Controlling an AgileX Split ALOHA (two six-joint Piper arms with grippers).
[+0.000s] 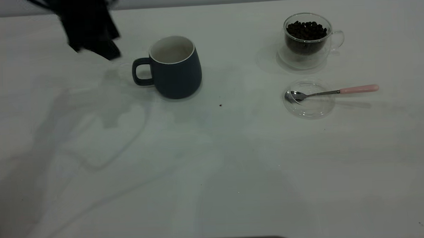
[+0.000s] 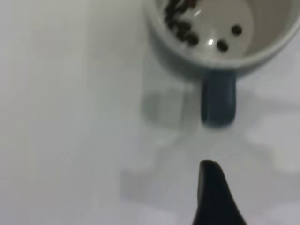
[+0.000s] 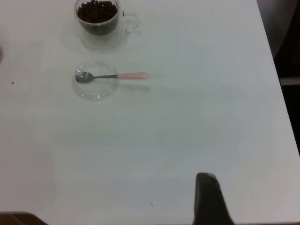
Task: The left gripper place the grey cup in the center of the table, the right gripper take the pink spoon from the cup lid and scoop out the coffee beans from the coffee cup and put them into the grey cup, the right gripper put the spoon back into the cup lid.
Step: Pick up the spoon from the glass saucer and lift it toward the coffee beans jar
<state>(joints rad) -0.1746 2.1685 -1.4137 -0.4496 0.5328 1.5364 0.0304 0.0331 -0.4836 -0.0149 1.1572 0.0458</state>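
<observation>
The grey cup [image 1: 176, 69] stands upright left of the table's middle, handle toward the left arm. The left wrist view shows its rim and handle [image 2: 218, 96] with several coffee beans [image 2: 180, 23] inside. My left gripper [image 1: 93, 49] is blurred, raised behind and left of the cup, apart from it and holding nothing. The coffee cup [image 1: 308, 40], full of coffee beans [image 1: 306, 30], stands at the back right. In front of it the pink spoon [image 1: 338, 91] lies with its bowl in the cup lid [image 1: 308, 99]. My right gripper [image 3: 208, 197] is far from them, near the table's edge.
The white table [image 1: 213, 168] stretches wide in front of the cups. One dark speck [image 1: 220, 105] lies on it right of the grey cup. The table's right edge [image 3: 276, 70] shows in the right wrist view.
</observation>
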